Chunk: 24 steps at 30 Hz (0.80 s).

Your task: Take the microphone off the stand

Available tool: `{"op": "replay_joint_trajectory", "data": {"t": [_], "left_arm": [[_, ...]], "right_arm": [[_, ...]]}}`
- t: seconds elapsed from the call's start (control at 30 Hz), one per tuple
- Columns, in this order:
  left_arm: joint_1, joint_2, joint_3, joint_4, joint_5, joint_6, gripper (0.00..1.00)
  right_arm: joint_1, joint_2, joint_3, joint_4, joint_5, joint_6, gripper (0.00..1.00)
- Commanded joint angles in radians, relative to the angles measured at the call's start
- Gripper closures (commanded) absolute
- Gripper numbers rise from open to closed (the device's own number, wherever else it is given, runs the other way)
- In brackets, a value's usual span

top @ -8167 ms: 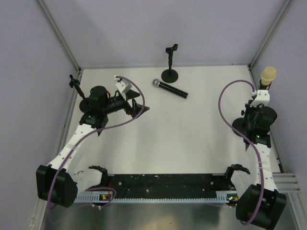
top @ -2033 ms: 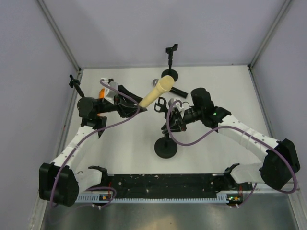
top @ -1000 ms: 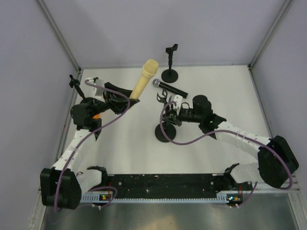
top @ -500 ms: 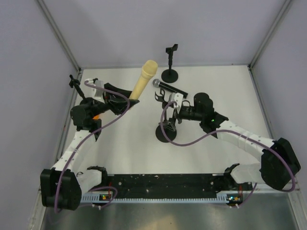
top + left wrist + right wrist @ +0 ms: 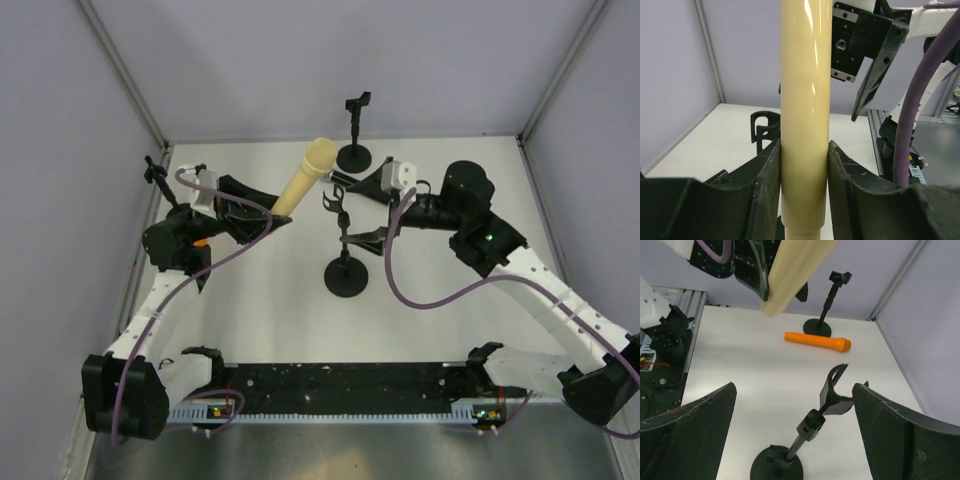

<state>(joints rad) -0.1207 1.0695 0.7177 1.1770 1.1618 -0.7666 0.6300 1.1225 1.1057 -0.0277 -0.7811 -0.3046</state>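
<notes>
1. The cream microphone (image 5: 805,95) is out of the clip (image 5: 834,382) and up in the air, left of the stand (image 5: 344,262). The left gripper (image 5: 268,212) is clamped on its lower body, and its head points to the far side.
2. The right gripper (image 5: 355,210) is spread wide and holds nothing. Its 2 fingers straddle the middle stand without clearly touching it.
3. The removal looks done. What remains, I judge, is the right gripper taking the microphone from the left one.
4. Risk 1: a sideways pull by the right arm could hook a finger on the clip or pole and tip the stand, which rests only on its small round base (image 5: 777,467).
5. Risk 2: the microphone head sits close to the right gripper's far finger, so a swing to the right could knock them together.
6. Risk 3: the glossy body is held low down and the long end sticks out, so a quick turn might let it slide or pivot.
7. Nearby are an orange microphone (image 5: 817,341) lying on the surface (image 5: 450,320) under the left arm, a short stand (image 5: 827,300) in the far-left corner, and another empty stand (image 5: 354,150) at the far edge. The orange microphone takes up part of the nearest set-down area.
</notes>
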Motion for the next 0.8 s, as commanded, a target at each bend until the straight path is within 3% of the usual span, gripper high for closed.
{"op": "replay_joint_trajectory", "data": {"t": [0.0, 0.17, 0.3, 0.43, 0.57, 0.77], "left_arm": [[-0.011, -0.002, 0.107, 0.092, 0.073, -0.098, 1.00], [-0.011, 0.015, 0.196, 0.050, 0.141, -0.140, 1.00], [-0.017, 0.038, 0.232, 0.062, 0.084, -0.178, 1.00], [-0.028, 0.050, 0.253, -0.034, -0.019, -0.133, 1.00], [-0.036, 0.049, 0.243, -0.114, -0.108, -0.085, 1.00], [-0.042, 0.032, 0.261, -0.480, -0.298, 0.094, 1.00]], "right_arm": [[-0.012, 0.005, 0.173, -0.164, -0.053, 0.032, 0.04], [-0.012, 0.013, 0.330, -0.334, -0.027, -0.042, 0.04], [-0.012, 0.016, 0.404, -0.337, -0.062, 0.007, 0.04], [-0.012, 0.016, 0.404, -0.200, -0.145, 0.187, 0.04], [-0.015, 0.025, 0.379, -0.086, -0.129, 0.326, 0.05], [-0.049, 0.059, 0.300, 0.115, -0.046, 0.528, 0.07]]}}
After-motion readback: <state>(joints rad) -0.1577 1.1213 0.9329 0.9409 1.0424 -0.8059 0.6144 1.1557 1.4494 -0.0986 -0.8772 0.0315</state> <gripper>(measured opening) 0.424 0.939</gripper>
